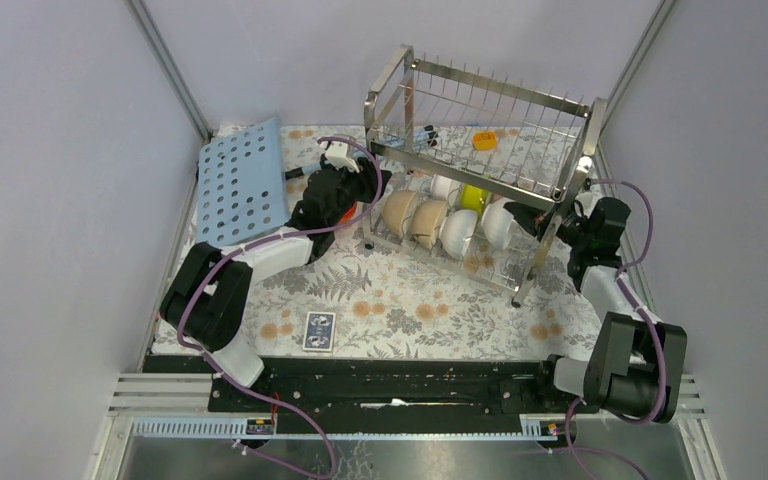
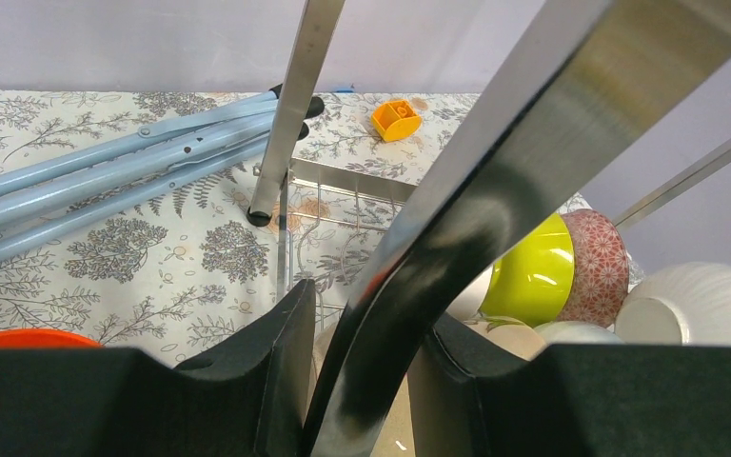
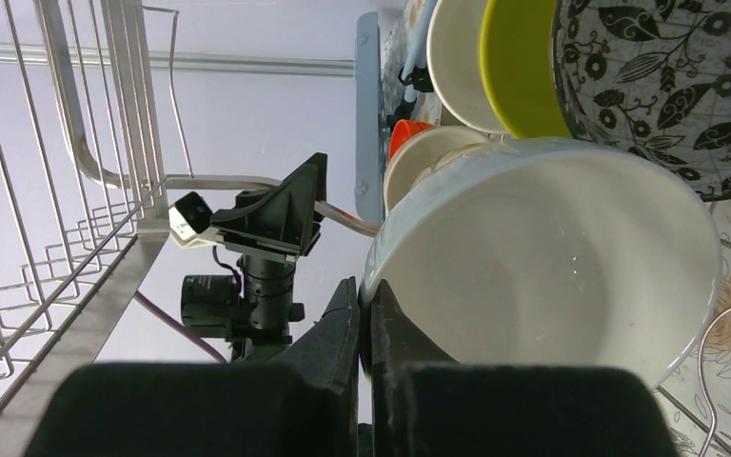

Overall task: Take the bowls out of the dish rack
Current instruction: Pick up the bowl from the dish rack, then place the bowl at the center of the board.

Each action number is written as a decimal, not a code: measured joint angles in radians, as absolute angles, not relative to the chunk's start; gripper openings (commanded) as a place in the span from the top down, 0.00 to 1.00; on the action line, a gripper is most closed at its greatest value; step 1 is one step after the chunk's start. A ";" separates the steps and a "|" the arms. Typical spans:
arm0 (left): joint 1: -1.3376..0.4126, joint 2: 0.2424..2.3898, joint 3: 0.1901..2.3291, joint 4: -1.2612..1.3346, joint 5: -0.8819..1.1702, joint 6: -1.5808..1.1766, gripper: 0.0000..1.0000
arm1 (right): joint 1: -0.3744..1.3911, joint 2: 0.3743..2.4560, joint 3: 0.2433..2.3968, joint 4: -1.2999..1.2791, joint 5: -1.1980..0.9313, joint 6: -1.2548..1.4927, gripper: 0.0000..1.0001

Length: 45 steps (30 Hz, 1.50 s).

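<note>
The right claw (image 3: 364, 286) is pinched tight on the rim of a white bowl (image 3: 552, 276) at the rack's right end; the left claw (image 2: 369, 309) is half closed around a shiny post of the rack (image 2: 495, 162), a finger against each side; the rack stands far right on the table (image 1: 410, 300), with bowls (image 1: 430, 215) on edge in its lower tier.

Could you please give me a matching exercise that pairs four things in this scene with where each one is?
1 left gripper
2 right gripper
3 card pack
4 orange block

A shut on the rim of the white bowl
B in front of the dish rack, on the tablecloth
C shut around a dish rack post
D behind the dish rack

Pairs: 1-C, 2-A, 3-B, 4-D
</note>
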<state>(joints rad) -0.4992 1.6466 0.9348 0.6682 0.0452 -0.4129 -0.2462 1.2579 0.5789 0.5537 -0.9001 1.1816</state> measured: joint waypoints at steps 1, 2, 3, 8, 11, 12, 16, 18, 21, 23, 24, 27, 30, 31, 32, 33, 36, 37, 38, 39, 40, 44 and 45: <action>-0.500 1.647 0.935 0.668 0.046 -0.413 1.00 | -0.248 1.254 0.579 0.545 -0.899 1.177 1.00; -0.500 1.646 0.935 0.668 0.047 -0.413 1.00 | -0.249 1.252 0.583 0.531 -0.898 1.171 1.00; -0.500 1.646 0.935 0.667 0.047 -0.413 1.00 | -0.250 1.251 0.587 0.517 -0.897 1.166 1.00; -0.500 1.645 0.935 0.666 0.047 -0.414 1.00 | -0.260 1.234 0.628 0.428 -0.858 1.130 1.00; -0.500 1.645 0.935 0.665 0.046 -0.414 1.00 | -0.269 1.203 0.668 0.322 -0.808 1.060 1.00; -0.500 1.645 0.935 0.665 0.047 -0.415 1.00 | -0.278 1.187 0.688 0.266 -0.785 1.024 1.00; -0.499 1.645 0.935 0.665 0.046 -0.415 1.00 | -0.292 1.139 0.735 0.131 -0.694 0.915 1.00; -0.499 1.645 0.935 0.665 0.046 -0.415 1.00 | -0.299 1.116 0.752 0.056 -0.642 0.866 1.00; -0.498 1.645 0.935 0.665 0.047 -0.415 1.00 | -0.301 1.108 0.784 -0.041 -0.582 0.808 1.00; -0.498 1.645 0.935 0.665 0.047 -0.415 1.00 | -0.300 1.108 0.810 -0.109 -0.538 0.773 1.00; -0.498 1.645 0.935 0.665 0.047 -0.415 1.00 | -0.300 1.108 0.825 -0.144 -0.513 0.757 1.00; -0.498 1.645 0.935 0.665 0.049 -0.416 1.00 | -0.297 1.108 0.888 -0.253 -0.420 0.714 1.00; -0.497 1.645 0.935 0.665 0.051 -0.418 1.00 | -0.287 1.107 0.968 -0.347 -0.308 0.679 1.00; -0.497 1.645 0.935 0.665 0.051 -0.418 1.00 | -0.281 1.105 0.998 -0.378 -0.266 0.669 1.00; -0.497 1.645 0.935 0.665 0.052 -0.419 1.00 | -0.274 1.103 1.024 -0.404 -0.231 0.661 1.00; -0.497 1.644 0.935 0.665 0.052 -0.419 1.00 | -0.267 1.099 1.049 -0.427 -0.196 0.654 1.00; -0.496 1.642 0.935 0.661 0.054 -0.422 0.91 | -0.247 1.085 1.117 -0.493 -0.099 0.640 1.00; -0.496 1.642 0.935 0.660 0.054 -0.422 0.87 | -0.243 1.081 1.134 -0.514 -0.066 0.636 1.00; -0.496 1.640 0.935 0.656 0.054 -0.422 0.83 | -0.240 1.077 1.151 -0.534 -0.034 0.633 1.00; -0.496 1.638 0.935 0.653 0.054 -0.422 0.76 | -0.238 1.074 1.161 -0.548 -0.010 0.632 1.00; -0.496 1.634 0.934 0.646 0.054 -0.423 0.70 | -0.237 1.071 1.168 -0.559 0.017 0.631 1.00; -0.490 1.605 0.916 0.623 0.050 -0.433 0.46 | -0.234 1.065 1.192 -0.625 0.116 0.630 1.00; -0.488 1.596 0.908 0.609 0.037 -0.475 0.42 | -0.233 1.065 1.198 -0.639 0.134 0.630 1.00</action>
